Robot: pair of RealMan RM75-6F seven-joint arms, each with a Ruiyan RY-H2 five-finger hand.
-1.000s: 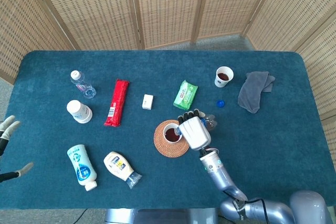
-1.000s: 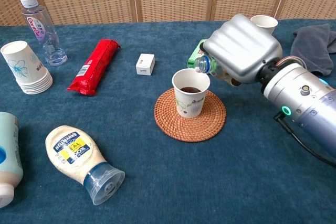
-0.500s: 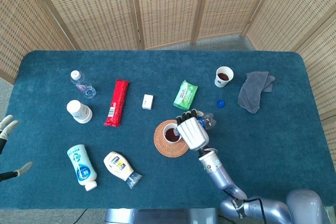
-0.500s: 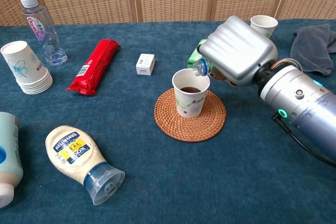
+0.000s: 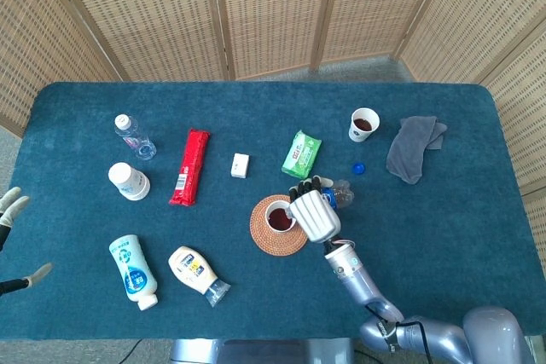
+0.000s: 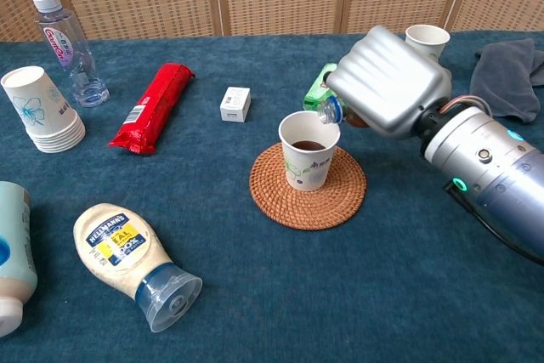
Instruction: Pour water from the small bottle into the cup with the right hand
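Woven cane screen panels (image 5: 264, 6) behind teal-covered table (image 5: 426, 236).

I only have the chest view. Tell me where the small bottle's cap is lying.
Observer: The blue cap lies on the table, between the green packet and the grey cloth.
Operator: Report what the robot hand hides of the small bottle.
Observer: In the head view, the body of the small bottle sticks out past the right robot hand, on the side away from the cup.
Operator: Now give me the left robot hand.
Observer: The left robot hand hangs above the table just inside its left edge, fingers apart, holding nothing.
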